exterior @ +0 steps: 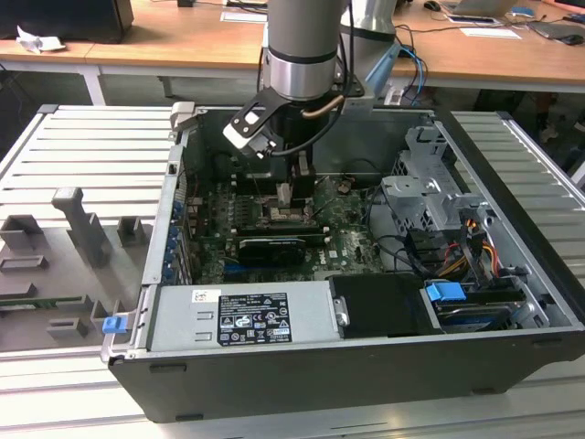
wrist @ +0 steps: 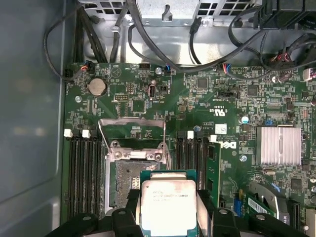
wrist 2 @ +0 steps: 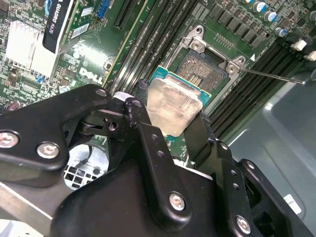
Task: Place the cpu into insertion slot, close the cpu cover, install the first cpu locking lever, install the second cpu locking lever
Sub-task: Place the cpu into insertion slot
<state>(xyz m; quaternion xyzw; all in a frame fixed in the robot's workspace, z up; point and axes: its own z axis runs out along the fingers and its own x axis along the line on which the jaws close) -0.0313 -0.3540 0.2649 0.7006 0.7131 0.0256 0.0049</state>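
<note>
The cpu (wrist: 169, 205), its dull metal top facing the camera in both wrist views, was clamped by two opposite edges between the fingers of the gripper (wrist 2: 170, 108). It was held over the motherboard (wrist: 207, 113) just beside the insertion slot (wrist: 129, 182), and was not seated. The slot lay bare, its contact field exposed. The cpu cover (wrist: 132, 120) appeared to stand raised on its hinge, and one thin locking lever (wrist 2: 276, 77) was swung clear of the socket. By these views no step was complete: placement was in hand, while closing the cover and fastening both levers remained. The exterior view showed the arm reaching down into the open computer case (exterior: 512, 302).
</note>
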